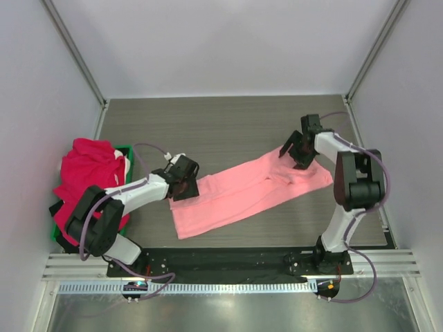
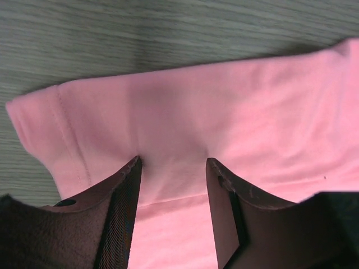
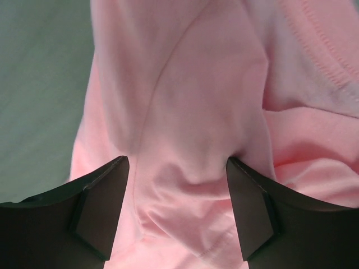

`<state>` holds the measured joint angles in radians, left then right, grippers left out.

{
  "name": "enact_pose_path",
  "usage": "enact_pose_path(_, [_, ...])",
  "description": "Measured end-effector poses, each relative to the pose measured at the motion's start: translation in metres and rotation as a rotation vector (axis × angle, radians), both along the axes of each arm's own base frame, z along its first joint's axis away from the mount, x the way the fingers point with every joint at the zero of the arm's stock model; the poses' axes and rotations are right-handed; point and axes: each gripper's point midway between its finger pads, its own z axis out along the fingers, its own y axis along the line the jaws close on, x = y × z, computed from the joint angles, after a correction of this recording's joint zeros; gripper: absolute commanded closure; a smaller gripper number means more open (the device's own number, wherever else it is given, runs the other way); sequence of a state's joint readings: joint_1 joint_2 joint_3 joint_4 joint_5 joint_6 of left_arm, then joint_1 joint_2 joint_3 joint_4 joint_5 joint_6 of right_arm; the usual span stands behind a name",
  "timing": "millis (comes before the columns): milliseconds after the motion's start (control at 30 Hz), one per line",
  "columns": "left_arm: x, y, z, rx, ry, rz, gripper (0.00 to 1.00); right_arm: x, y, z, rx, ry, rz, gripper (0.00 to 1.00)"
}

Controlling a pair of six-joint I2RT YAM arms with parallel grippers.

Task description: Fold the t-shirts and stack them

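Pink shirt [image 1: 246, 194] lies in a long diagonal band mid-surface [image 1: 208, 124]. It's soft cotton, with a stitched hem at one end and wrinkles at the other. Left end effector [image 1: 185, 181] and right end effector [image 1: 299, 153] press one on each end, both parted, straddling cloth with nothing pinched yet. Probably so the shirt slides flat on the table. Red shirts [image 1: 86, 169] are heaped on the tray [image 1: 124, 148], far left.

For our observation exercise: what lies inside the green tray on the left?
A heap of crimson t-shirts fills the green tray, spilling over its rim. The tray's floor and anything beneath the heap are covered.
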<state>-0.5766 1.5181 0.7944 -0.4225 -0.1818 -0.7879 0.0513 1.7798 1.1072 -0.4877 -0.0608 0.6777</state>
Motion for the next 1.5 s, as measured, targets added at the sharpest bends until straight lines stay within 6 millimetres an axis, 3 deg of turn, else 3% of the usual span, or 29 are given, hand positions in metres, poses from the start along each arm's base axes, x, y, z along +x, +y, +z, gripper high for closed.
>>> enact_pose_path(67, [-0.006, -0.010, -0.001, -0.034, -0.024, -0.007, 0.49, 0.036, 0.009, 0.003, 0.014, -0.021, 0.022, 0.24])
enact_pose_path(167, [-0.021, -0.039, -0.001, -0.137, -0.047, -0.029, 0.48, 0.107, 0.036, 0.008, 0.028, -0.112, 0.094, 0.24])
enact_pose_path(233, [-0.035, -0.067, 0.000, -0.239, -0.048, -0.052, 0.48, 0.152, 0.064, 0.011, 0.039, -0.185, 0.158, 0.24])
enact_pose_path(333, [-0.065, -0.114, 0.004, -0.389, -0.007, -0.117, 0.48, 0.217, 0.122, 0.018, 0.079, -0.322, 0.269, 0.23])
enact_pose_path(433, [-0.090, -0.155, 0.009, -0.488, 0.059, -0.183, 0.48, 0.257, 0.189, 0.023, 0.143, -0.459, 0.379, 0.21])
enact_pose_path(500, [-0.096, -0.171, 0.009, -0.523, 0.088, -0.202, 0.48, 0.264, 0.214, 0.026, 0.174, -0.511, 0.421, 0.20])
enact_pose_path(567, [-0.100, -0.179, 0.010, -0.546, 0.113, -0.208, 0.48, 0.263, 0.236, 0.027, 0.200, -0.544, 0.456, 0.19])
enact_pose_path(700, [-0.101, -0.181, 0.011, -0.554, 0.129, -0.204, 0.48, 0.262, 0.249, 0.027, 0.230, -0.580, 0.485, 0.19])
enact_pose_path(833, [-0.103, -0.178, 0.013, -0.518, 0.142, -0.203, 0.45, 0.263, 0.247, 0.029, 0.251, -0.591, 0.494, 0.18])
enact_pose_path(933, [-0.111, -0.164, 0.018, -0.427, 0.153, -0.196, 0.41, 0.260, 0.241, 0.032, 0.224, -0.582, 0.477, 0.15])
enact_pose_path(1000, [-0.120, -0.152, 0.028, -0.369, 0.146, -0.204, 0.38, 0.256, 0.234, 0.030, 0.195, -0.553, 0.462, 0.08])
enact_pose_path(1100, [-0.126, -0.137, 0.053, -0.330, 0.093, -0.215, 0.35, 0.250, 0.223, 0.042, 0.159, -0.527, 0.447, 0.02])
enact_pose_path(1233, [-0.127, -0.113, 0.087, -0.336, 0.009, -0.193, 0.34, 0.238, 0.209, 0.086, 0.120, -0.528, 0.447, 0.00])
enact_pose_path(1333, [-0.128, -0.099, 0.104, -0.365, -0.045, -0.172, 0.34, 0.214, 0.192, 0.141, 0.085, -0.557, 0.436, 0.02])
enact_pose_path(1433, [-0.132, -0.081, 0.099, -0.358, -0.058, -0.138, 0.33, 0.158, 0.163, 0.195, 0.047, -0.569, 0.398, 0.06])
enact_pose_path(1500, [-0.133, -0.072, 0.090, -0.336, -0.052, -0.116, 0.33, 0.109, 0.140, 0.216, 0.030, -0.571, 0.357, 0.09])
